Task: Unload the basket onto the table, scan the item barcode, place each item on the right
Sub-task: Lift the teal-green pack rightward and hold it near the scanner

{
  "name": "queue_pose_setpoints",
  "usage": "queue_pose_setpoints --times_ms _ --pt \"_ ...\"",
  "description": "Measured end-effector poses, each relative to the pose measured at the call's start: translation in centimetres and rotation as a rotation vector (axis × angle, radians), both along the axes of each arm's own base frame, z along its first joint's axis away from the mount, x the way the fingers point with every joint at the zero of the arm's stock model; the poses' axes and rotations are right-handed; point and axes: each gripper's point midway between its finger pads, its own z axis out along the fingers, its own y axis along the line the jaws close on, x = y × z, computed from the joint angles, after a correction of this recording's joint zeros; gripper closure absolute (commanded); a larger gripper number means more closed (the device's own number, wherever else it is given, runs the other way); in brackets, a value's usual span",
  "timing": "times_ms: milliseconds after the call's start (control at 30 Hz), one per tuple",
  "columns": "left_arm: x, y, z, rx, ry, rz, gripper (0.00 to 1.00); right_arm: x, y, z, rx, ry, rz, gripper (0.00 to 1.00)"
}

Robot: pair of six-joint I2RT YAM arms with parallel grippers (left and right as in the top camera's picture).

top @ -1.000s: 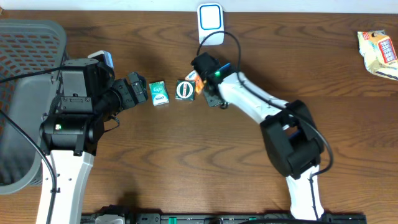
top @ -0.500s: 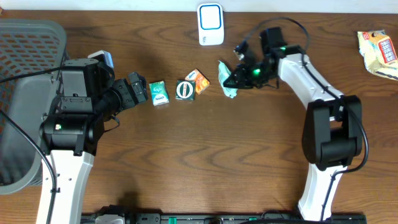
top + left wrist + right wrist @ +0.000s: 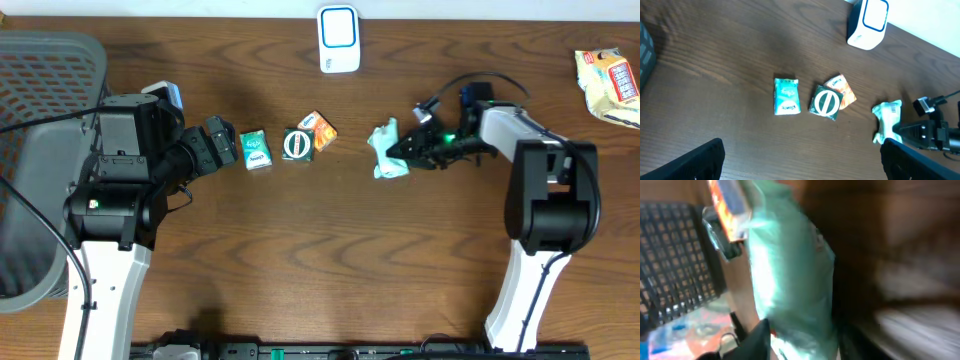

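- We see the right gripper (image 3: 405, 153) low over the table (image 3: 330, 260), reaching leftward, its tips up against a mint-green packet (image 3: 384, 150).
- In the right wrist view the packet fills the middle of the frame, but the view is blurred. We cannot tell whether the jaws grip it or stand loose around it.
- The packet sits right of centre, well apart from the white-and-blue scanner (image 3: 339, 38), which stands at the table's far edge.
- The left gripper (image 3: 228, 143) has its jaws spread wide with nothing between them. Its dark fingers (image 3: 700, 160) show at the bottom corners of the left wrist view.
- Just right of the left gripper there is a teal packet (image 3: 255, 149), then a dark green packet (image 3: 297, 144) touching an orange packet (image 3: 320, 130).
- A grey basket (image 3: 40, 70) is at the far left, and a snack bag (image 3: 608, 85) at the far right corner.
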Motion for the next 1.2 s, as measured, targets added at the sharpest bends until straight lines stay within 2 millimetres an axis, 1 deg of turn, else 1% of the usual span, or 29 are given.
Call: queue_pose_setpoints --times_ms 67,167,267,333,400,533,700,733,767,800,833,867,900,933,1200 --pt "0.0 0.0 0.0 0.000 0.000 0.000 0.02 0.0 -1.1 -0.1 -0.014 0.026 -0.026 0.57" --pt "0.0 0.0 0.0 0.000 0.000 0.000 0.02 0.0 -2.5 0.4 -0.026 0.070 -0.061 0.55" --pt "0.0 0.0 0.0 0.000 0.000 0.000 0.02 0.5 -3.2 1.3 -0.032 0.076 -0.072 0.53" --pt "0.0 0.0 0.0 0.000 0.000 0.000 0.02 0.8 -3.2 1.7 -0.033 0.072 -0.069 0.51" --pt "0.0 0.0 0.0 0.000 0.000 0.000 0.02 0.5 -2.9 1.8 -0.034 0.085 -0.061 0.51" --pt "0.0 0.0 0.0 0.000 0.000 0.000 0.02 0.0 -1.6 1.6 -0.049 0.091 -0.026 0.51" --pt "0.0 0.0 0.0 0.000 0.000 0.000 0.02 -0.8 -0.7 -0.6 -0.203 0.154 -0.026 0.52" --pt "0.0 0.0 0.0 0.000 0.000 0.000 0.02 -0.8 -0.5 -0.7 -0.223 0.159 -0.032 0.54" --pt "0.0 0.0 0.0 0.000 0.000 0.000 0.02 -0.6 -0.3 -0.7 -0.244 0.148 -0.035 0.58" --pt "0.0 0.0 0.0 0.000 0.000 0.000 0.03 -0.2 -0.1 -0.8 -0.263 0.128 -0.038 0.68" --pt "0.0 0.0 0.0 0.000 0.000 0.000 0.02 0.0 0.1 -0.8 -0.272 0.114 -0.038 0.74" --pt "0.0 0.0 0.0 0.000 0.000 0.000 0.02 0.2 0.2 -1.0 -0.285 0.107 -0.042 0.85" --pt "0.0 0.0 0.0 0.000 0.000 0.000 0.02 0.4 0.5 -1.1 -0.291 0.090 -0.038 0.94" --pt "0.0 0.0 0.0 0.000 0.000 0.000 0.02 0.5 0.7 -1.2 -0.298 0.085 -0.039 0.99" --pt "0.0 0.0 0.0 0.000 0.000 0.000 0.02 0.8 1.7 -0.9 -0.306 0.065 -0.029 0.99"
